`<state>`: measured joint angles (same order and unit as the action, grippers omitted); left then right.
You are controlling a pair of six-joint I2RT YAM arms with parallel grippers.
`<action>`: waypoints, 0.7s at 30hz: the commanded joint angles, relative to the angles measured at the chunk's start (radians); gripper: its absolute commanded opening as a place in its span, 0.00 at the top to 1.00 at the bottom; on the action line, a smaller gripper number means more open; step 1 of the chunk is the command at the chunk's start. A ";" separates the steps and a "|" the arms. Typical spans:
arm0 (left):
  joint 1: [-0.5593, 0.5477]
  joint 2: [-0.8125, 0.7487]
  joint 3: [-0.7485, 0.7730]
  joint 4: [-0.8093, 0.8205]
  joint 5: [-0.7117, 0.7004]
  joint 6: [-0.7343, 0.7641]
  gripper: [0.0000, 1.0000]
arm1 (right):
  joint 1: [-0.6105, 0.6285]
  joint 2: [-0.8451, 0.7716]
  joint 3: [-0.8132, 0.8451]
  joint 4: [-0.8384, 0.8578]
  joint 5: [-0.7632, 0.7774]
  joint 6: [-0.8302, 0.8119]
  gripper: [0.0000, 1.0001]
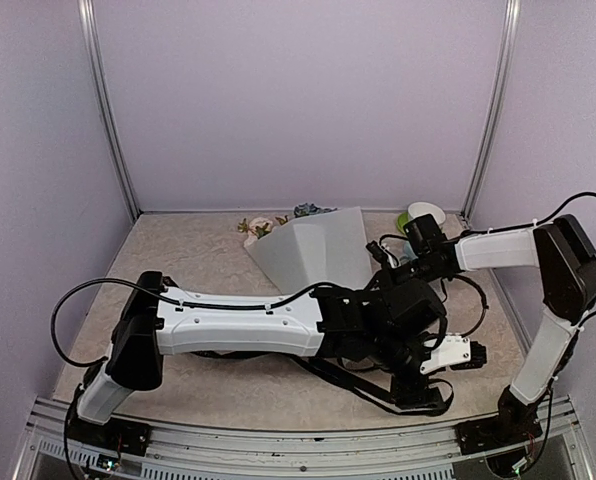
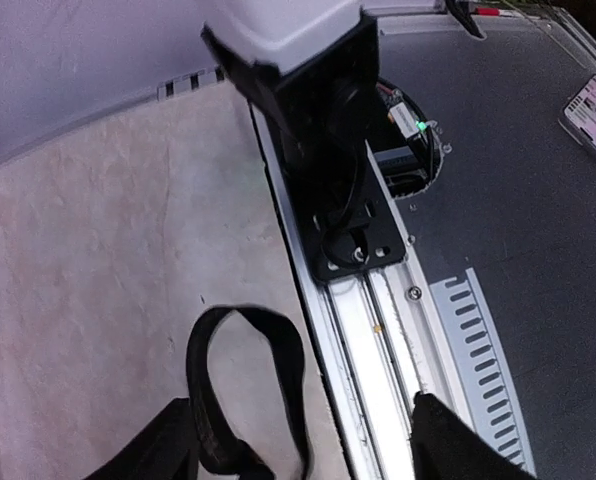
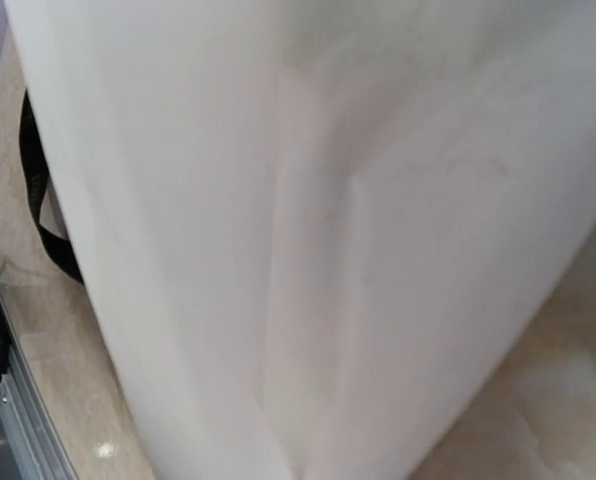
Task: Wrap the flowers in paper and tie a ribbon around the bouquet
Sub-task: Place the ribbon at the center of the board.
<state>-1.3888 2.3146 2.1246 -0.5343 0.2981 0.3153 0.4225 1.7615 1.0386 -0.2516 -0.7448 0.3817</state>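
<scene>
The top camera is looking down from above and behind the arm bases over the beige mottled tabletop [image 1: 198, 260], with the frosted white translucent paper cone [image 1: 313, 250] at far middle. The left wrist camera is looking closely down at the silver aluminium front rail [image 2: 368, 330], nearer than that cone. The right wrist camera is sitting so close that the cone is filling its frame. All three are sharing the narrow black satin ribbon [image 2: 248, 380].

Bouquet [image 1: 313, 250] lies back-centre on the surface [image 1: 178, 260], flowers [image 1: 261, 227] at its back-left end. Ribbon [image 2: 203, 390] sits near the front edge, right of centre.
</scene>
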 commanded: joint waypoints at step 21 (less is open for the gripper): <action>0.375 -0.773 -1.253 0.322 -0.328 -0.366 0.20 | 0.042 -0.030 0.031 0.001 0.014 0.006 1.00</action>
<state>-1.0462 1.5803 0.9871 -0.3161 0.0711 0.0288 0.4500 1.7592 1.0401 -0.2646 -0.7242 0.3832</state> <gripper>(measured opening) 0.786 0.003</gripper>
